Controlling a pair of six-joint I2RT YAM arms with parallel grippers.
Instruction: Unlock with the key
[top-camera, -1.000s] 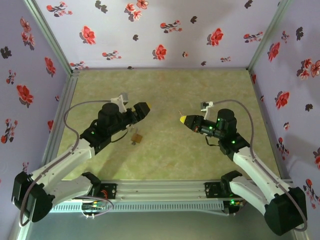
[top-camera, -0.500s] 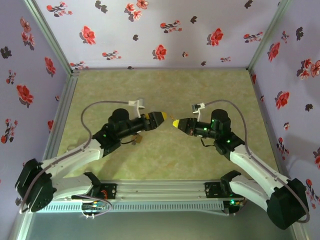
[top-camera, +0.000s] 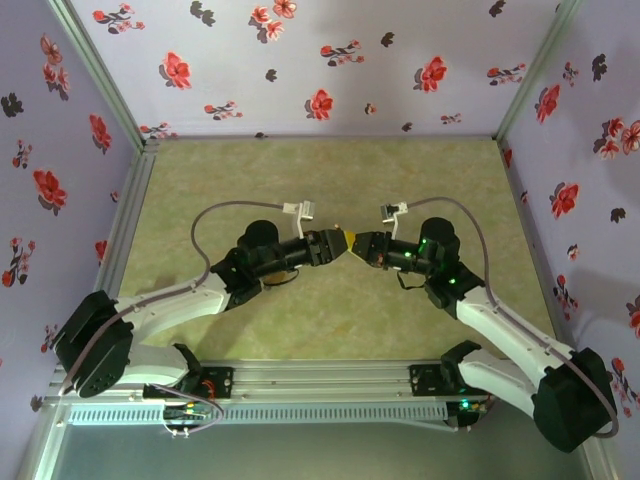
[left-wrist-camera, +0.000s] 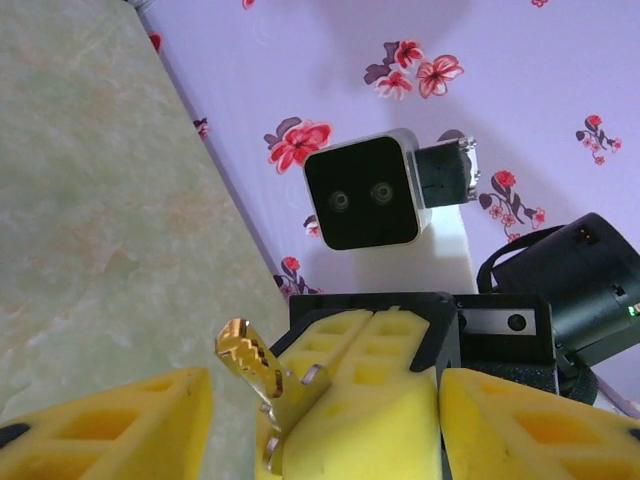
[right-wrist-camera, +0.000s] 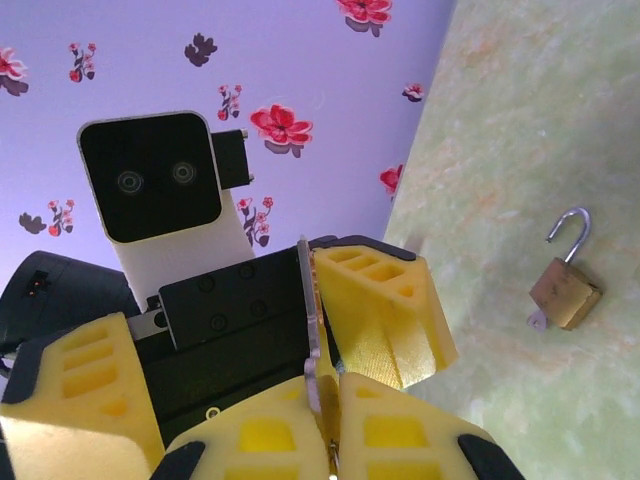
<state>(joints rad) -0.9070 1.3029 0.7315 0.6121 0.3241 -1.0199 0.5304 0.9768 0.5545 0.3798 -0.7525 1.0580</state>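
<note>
Yellow pads (right-wrist-camera: 400, 435) of the right gripper (right-wrist-camera: 322, 405) are being pressed together on the key (left-wrist-camera: 250, 362). It is being pinched flat between them, up above the table (top-camera: 330, 170), with its toothed blade sticking out past the fingertips. The left gripper (left-wrist-camera: 320, 420) is being closed from partly open, one finger on each side of the right gripper's tips; whether anything is being touched cannot be told. The padlock (right-wrist-camera: 566, 293) is lying on the table, well apart from both tools. In the right wrist view its shackle is being shown swung free at one end, and something small is jutting from its base, too small to be named.

The step in hand is being judged a hand-over of the key from right to left. For this to be done well, the left fingers should be closed on the exposed part of the key only, flat against its faces, and not over the right gripper's own tips. The right pinch should be loosened only once the left one is firm, since so thin a piece is easily twisted or dropped. The blade should be kept free for the keyhole.

No brand, label or writing is being made out on the camera housing (left-wrist-camera: 365, 195) of the right wrist, on the padlock or on the flowered walls (top-camera: 300, 70).
</note>
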